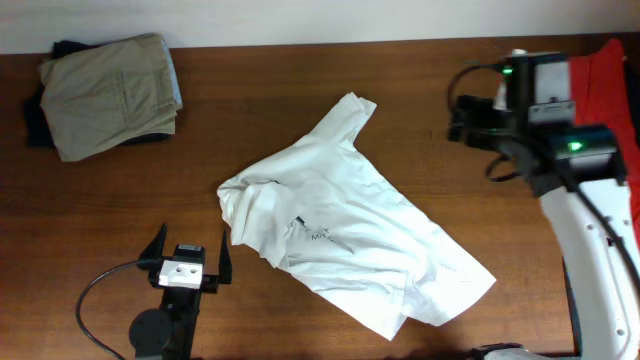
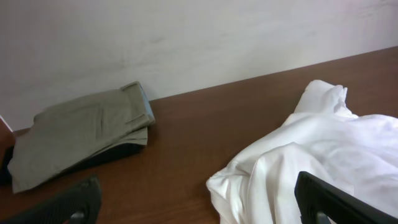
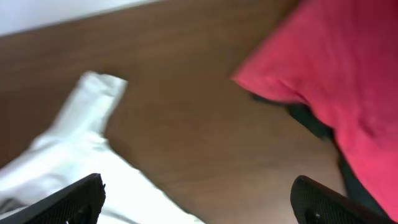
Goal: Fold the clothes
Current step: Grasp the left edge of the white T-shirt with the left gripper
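A crumpled white shirt lies spread across the middle of the table, with a small dark mark near its chest. My left gripper stands open just left of the shirt's near edge, with nothing between its fingers. In the left wrist view the shirt fills the right side and that gripper is wide open. Over bare wood at the far right, between the shirt's sleeve and a red garment, my right gripper is open and empty. The right wrist view shows it with jaws wide apart.
A folded khaki garment rests on a dark one at the back left corner. The red garment lies at the back right with dark cloth beneath it. A white wall runs behind the table.
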You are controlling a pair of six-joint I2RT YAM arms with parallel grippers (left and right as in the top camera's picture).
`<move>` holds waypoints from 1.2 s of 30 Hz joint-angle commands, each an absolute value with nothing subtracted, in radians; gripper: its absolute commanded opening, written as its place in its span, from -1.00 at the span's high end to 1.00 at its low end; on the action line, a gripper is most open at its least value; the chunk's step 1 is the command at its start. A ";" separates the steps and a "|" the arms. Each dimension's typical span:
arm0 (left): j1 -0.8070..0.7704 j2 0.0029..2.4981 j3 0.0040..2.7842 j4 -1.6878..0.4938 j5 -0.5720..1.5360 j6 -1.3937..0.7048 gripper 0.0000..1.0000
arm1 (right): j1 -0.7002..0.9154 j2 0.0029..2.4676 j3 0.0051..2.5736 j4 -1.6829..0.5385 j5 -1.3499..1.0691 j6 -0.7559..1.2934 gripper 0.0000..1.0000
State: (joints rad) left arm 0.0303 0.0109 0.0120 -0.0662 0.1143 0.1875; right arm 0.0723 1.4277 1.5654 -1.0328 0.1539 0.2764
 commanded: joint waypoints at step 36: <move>0.035 0.739 0.843 -0.304 0.719 -0.182 -0.99 | -0.145 1.546 1.574 -1.063 0.170 0.271 -0.97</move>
